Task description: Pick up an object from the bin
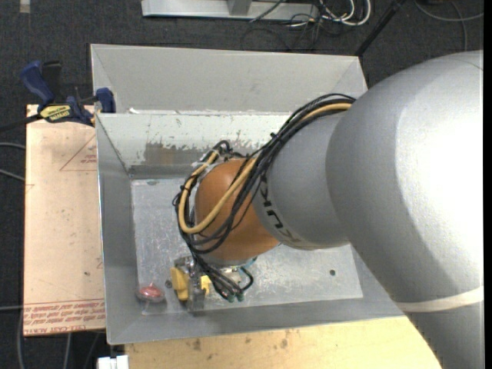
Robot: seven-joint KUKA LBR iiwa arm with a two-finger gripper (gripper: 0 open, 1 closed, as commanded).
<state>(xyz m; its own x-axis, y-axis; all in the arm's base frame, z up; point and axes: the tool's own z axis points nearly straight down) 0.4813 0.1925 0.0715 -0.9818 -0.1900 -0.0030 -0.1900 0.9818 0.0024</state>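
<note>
My gripper (191, 286) is down near the bin floor at the front left, below the orange wrist cover, with yellow and metal parts showing. A small pink-red rounded thing (148, 292) lies on the floor just to its left, close to the front wall. It sits beside the gripper and apart from it. What lies directly under the gripper is hidden by the gripper's body and the cables.
The big grey arm and its orange cover with black and yellow cables hang over the middle and right of the bin and hide much of the floor. The front wall runs close below the gripper. Bare scuffed floor shows along the left side.
</note>
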